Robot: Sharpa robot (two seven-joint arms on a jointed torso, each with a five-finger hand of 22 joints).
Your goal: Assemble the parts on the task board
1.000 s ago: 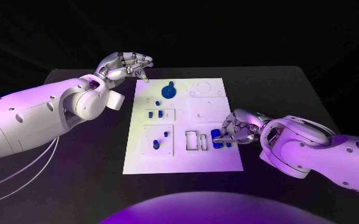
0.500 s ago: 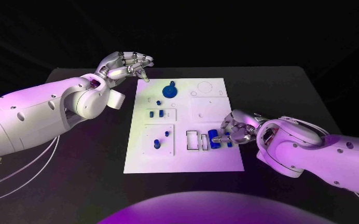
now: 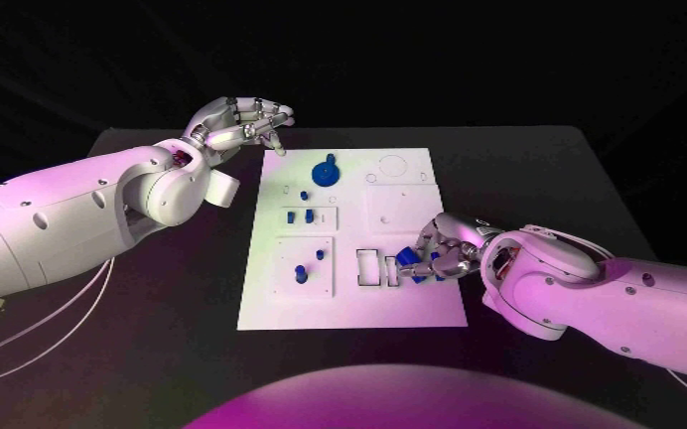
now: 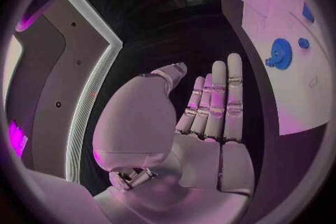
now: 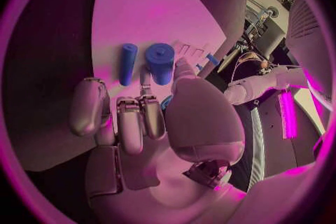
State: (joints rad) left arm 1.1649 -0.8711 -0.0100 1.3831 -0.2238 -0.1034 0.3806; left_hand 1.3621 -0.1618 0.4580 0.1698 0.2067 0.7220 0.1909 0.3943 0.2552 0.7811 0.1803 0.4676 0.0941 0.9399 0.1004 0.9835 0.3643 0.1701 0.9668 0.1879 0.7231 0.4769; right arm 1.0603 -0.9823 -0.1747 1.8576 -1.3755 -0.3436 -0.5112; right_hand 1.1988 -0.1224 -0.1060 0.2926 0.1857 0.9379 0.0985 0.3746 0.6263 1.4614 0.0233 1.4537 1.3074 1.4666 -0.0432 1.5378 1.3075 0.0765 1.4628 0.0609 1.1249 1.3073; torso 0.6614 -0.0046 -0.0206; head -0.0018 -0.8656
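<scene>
Nearest in: right hand [image 3: 447,250] down on the right edge of the white task board [image 3: 358,312], fingers curled over a couple of blue parts there. From the right wrist view, looks like a thick blue cylinder [image 5: 160,63] and a thinner blue peg [image 5: 127,63] lying side by side just past the fingertips [image 5: 132,107]. Touching or actually pinching one? Can't tell, the fingers cover the contact spot.

Just left of that hand, a pair of small rectangular slots [image 3: 375,270] in the board. Further left, a square recess with two little blue parts [image 3: 300,274] standing in it. A bit farther up, another recess with two small blue pegs [image 3: 298,217], then a tiny blue piece [image 3: 302,196] above those.

Toward the far end of the board, a blue gear [image 3: 325,173] lying flat, with a round outline next to it on the right.

Farthest back: left hand [image 3: 240,124] hanging over the black tabletop [image 3: 172,350] just off the board's far left corner, fingers curled inward, holding nothing.
</scene>
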